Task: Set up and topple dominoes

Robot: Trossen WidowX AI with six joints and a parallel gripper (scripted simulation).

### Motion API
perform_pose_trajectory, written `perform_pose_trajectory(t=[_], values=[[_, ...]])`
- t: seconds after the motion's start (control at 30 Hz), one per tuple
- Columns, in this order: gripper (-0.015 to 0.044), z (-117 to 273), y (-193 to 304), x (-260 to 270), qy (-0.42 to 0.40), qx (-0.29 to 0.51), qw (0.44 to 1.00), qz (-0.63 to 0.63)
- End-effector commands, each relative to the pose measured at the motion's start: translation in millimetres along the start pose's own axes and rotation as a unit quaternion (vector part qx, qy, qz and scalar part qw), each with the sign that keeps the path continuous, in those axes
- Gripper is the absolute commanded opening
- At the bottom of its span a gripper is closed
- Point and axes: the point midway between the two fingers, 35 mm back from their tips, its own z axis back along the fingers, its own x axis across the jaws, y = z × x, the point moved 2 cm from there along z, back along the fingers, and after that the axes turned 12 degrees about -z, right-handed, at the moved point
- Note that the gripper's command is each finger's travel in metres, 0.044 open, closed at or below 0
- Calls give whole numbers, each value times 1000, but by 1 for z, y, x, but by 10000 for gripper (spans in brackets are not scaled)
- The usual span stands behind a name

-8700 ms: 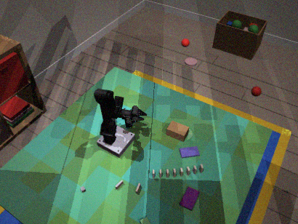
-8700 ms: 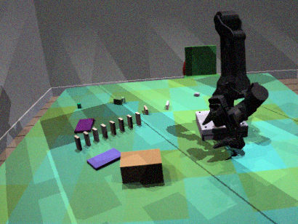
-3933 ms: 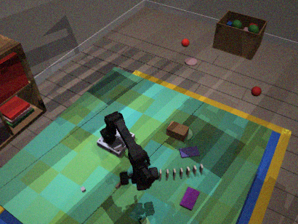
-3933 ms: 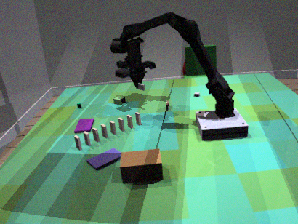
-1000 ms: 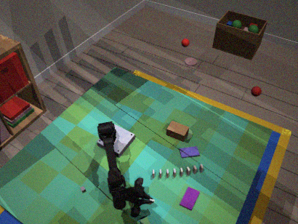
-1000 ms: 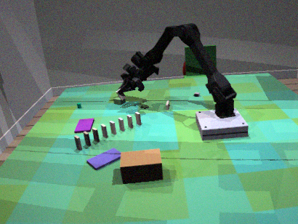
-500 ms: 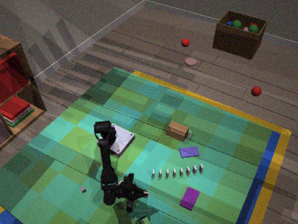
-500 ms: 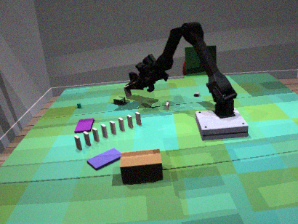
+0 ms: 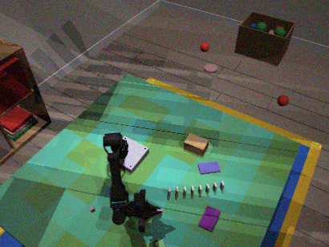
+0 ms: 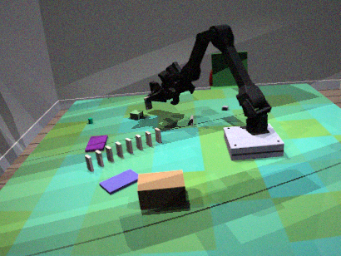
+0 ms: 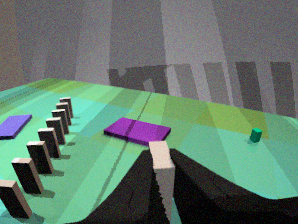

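Observation:
Several pale dominoes (image 9: 192,190) (image 10: 129,145) (image 11: 48,142) stand upright in an evenly spaced row. My gripper (image 9: 156,211) (image 10: 150,100) (image 11: 158,156) is shut on a pale domino (image 9: 160,210) (image 10: 148,104) (image 11: 164,175). It holds it above the mat, off the row's end nearest the arm base and to the side where the purple slab lies, touching none of the row. Another pale piece (image 10: 190,120), probably a loose domino, is on the mat beneath the arm; the arm hides it in the top view, and its pose is unclear.
A purple slab (image 9: 209,219) (image 10: 96,143) (image 11: 137,131) and a blue-violet slab (image 9: 209,168) (image 10: 119,181) (image 11: 15,126) flank the row. A brown block (image 9: 196,144) (image 10: 161,191) is near the latter. A green block (image 10: 136,115), teal cube (image 10: 90,120) (image 11: 256,135) and grey cube (image 9: 91,208) (image 10: 224,108) lie farther out.

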Motion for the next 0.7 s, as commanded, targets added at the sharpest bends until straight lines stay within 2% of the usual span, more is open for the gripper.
perform_pose_trajectory(t=[0.0, 0.17, 0.67], values=[[28, 0, -1, 1, -2, -2, 1000, 0], [28, -1, 2, 0, -2, -2, 1000, 0], [28, -17, 66, -13, 0, -1, 1000, 0]])
